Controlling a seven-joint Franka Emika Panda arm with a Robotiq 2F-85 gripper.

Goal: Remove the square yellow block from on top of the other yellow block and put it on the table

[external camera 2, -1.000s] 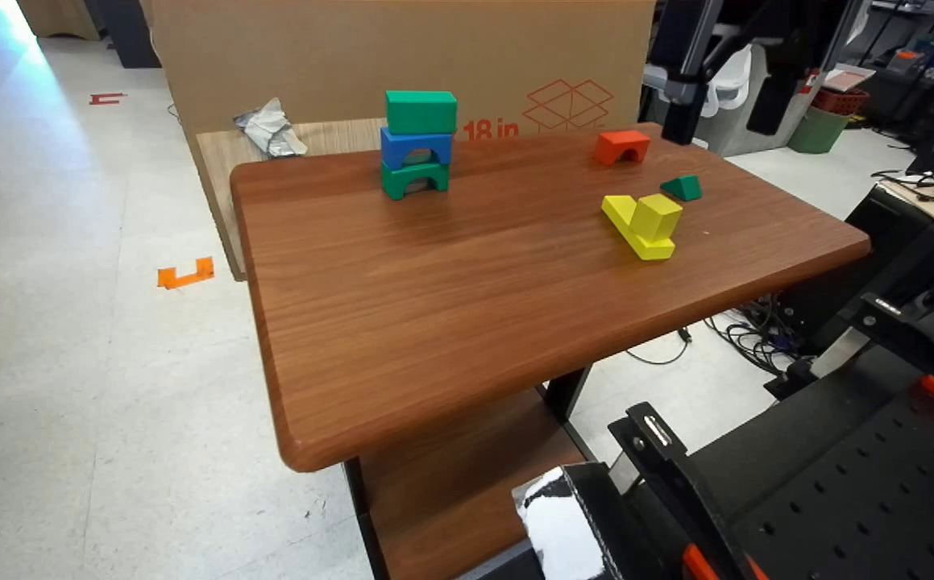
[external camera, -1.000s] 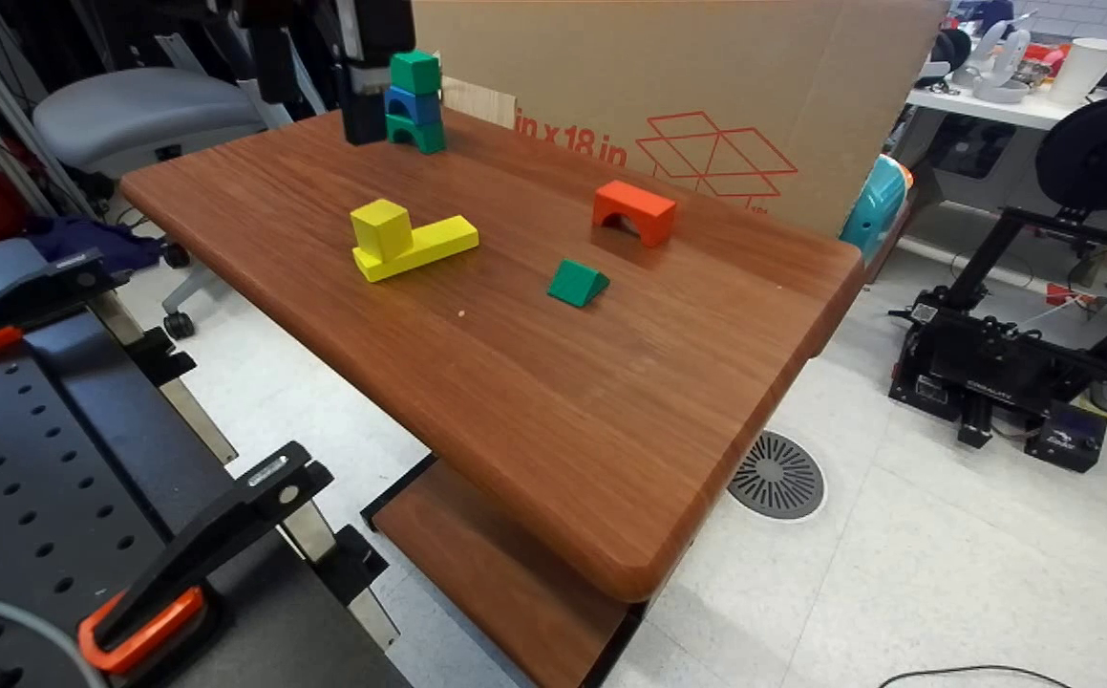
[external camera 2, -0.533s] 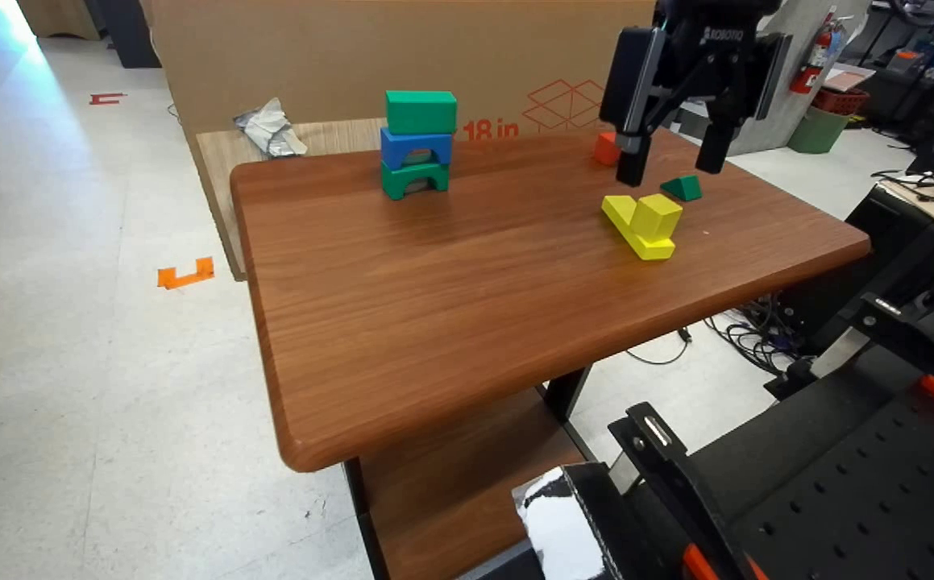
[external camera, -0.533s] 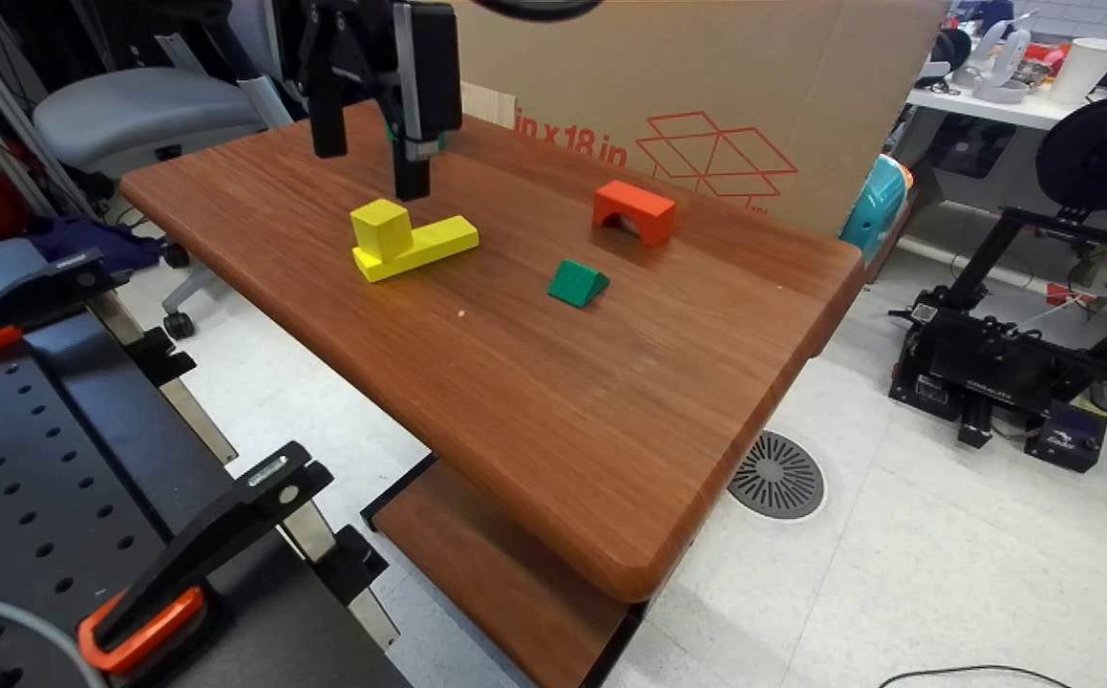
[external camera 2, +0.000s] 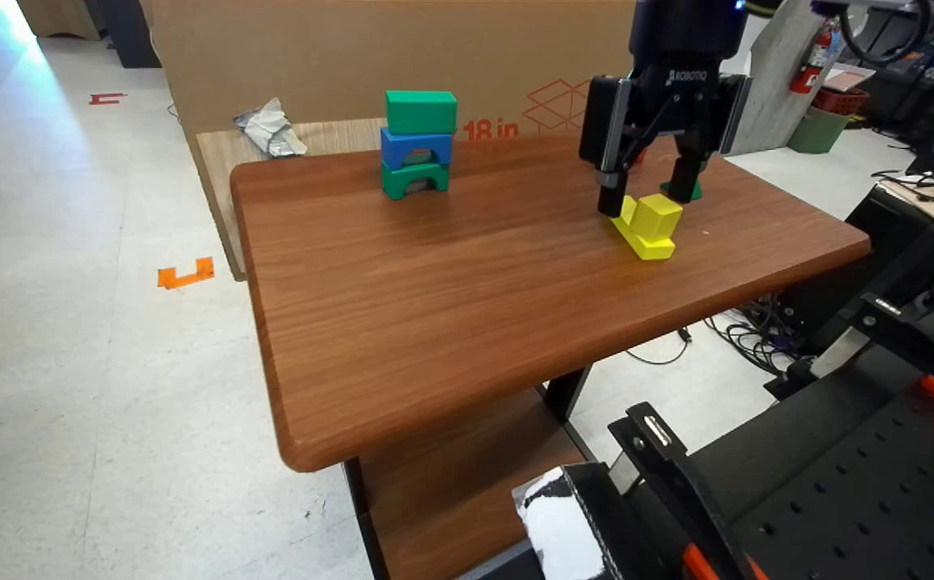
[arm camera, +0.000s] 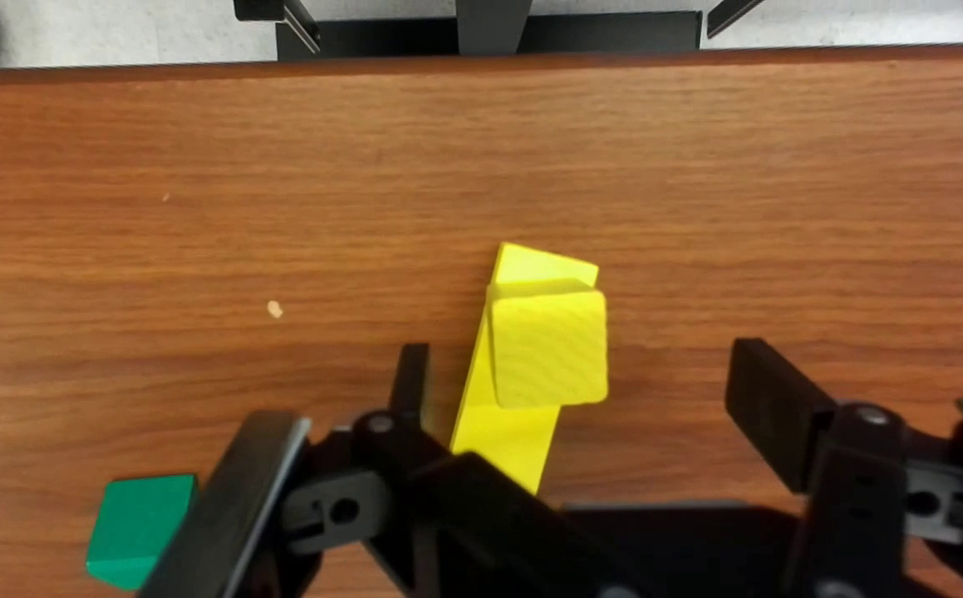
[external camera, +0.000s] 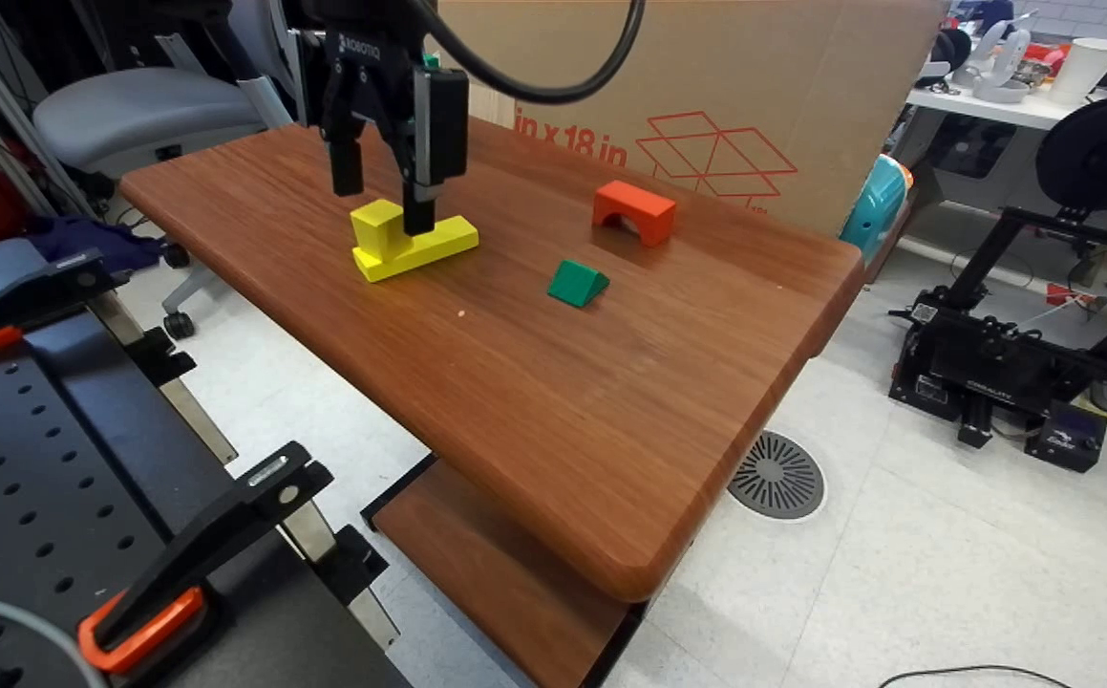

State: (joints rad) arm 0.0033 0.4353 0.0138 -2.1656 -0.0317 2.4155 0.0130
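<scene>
Cube sits on bar on tabletop, centre of wrist frame; bar's lower end hidden. Fingers spread wide, clearance to cube hard to read. Green wedge, lower left there, partly covered. Red arch, upper right in an exterior view, mostly blocked.

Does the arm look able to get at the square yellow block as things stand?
Likely yes: in the wrist view the gripper looks open wider than the square yellow block, and no other block lies on it or stands against its sides. The gripper may first need to come lower.
</scene>
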